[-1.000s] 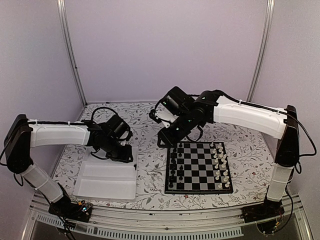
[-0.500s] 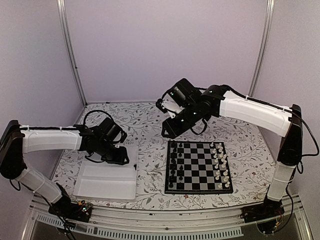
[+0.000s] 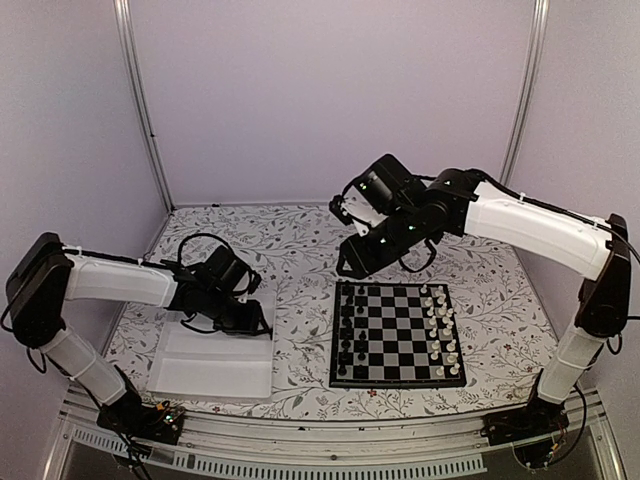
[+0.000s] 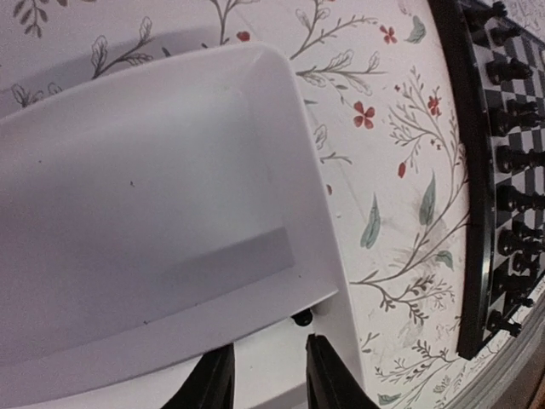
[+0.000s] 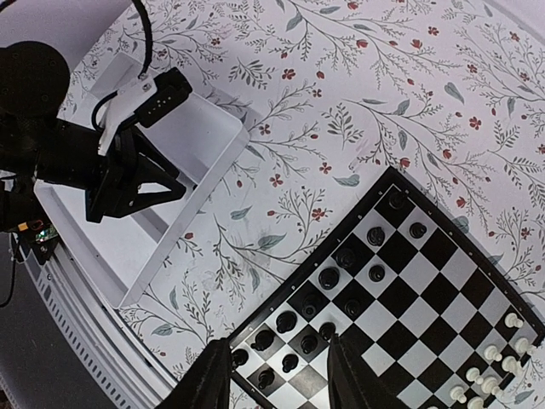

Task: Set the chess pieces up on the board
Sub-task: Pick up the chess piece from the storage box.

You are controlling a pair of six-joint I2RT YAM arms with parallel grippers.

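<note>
The board [image 3: 396,338] lies right of centre, with black chess pieces [image 3: 349,330] in two columns along its left edge. From the right wrist view they fill the near-left squares [image 5: 345,256] of the board [image 5: 443,281]. One small black piece [image 4: 302,318] sits in the white tray [image 4: 153,170], tucked against the divider's corner. My left gripper [image 4: 268,379] hovers open just short of it, nothing between its fingers. My right gripper [image 5: 277,379] hangs open and empty high above the board's left edge; in the top view the right gripper [image 3: 352,264] is behind the board's back-left corner.
White pieces [image 3: 440,325] stand along the board's right side. The shallow white tray [image 3: 215,365] lies at front left on the flowered cloth [image 3: 300,300], with my left gripper [image 3: 252,322] over its back right part. Walls enclose the table at the back and both sides.
My right arm has lifted and swung back and to the right, away from the board's back-left corner, opening a little. The left gripper shifted slightly over the tray's back right part.
</note>
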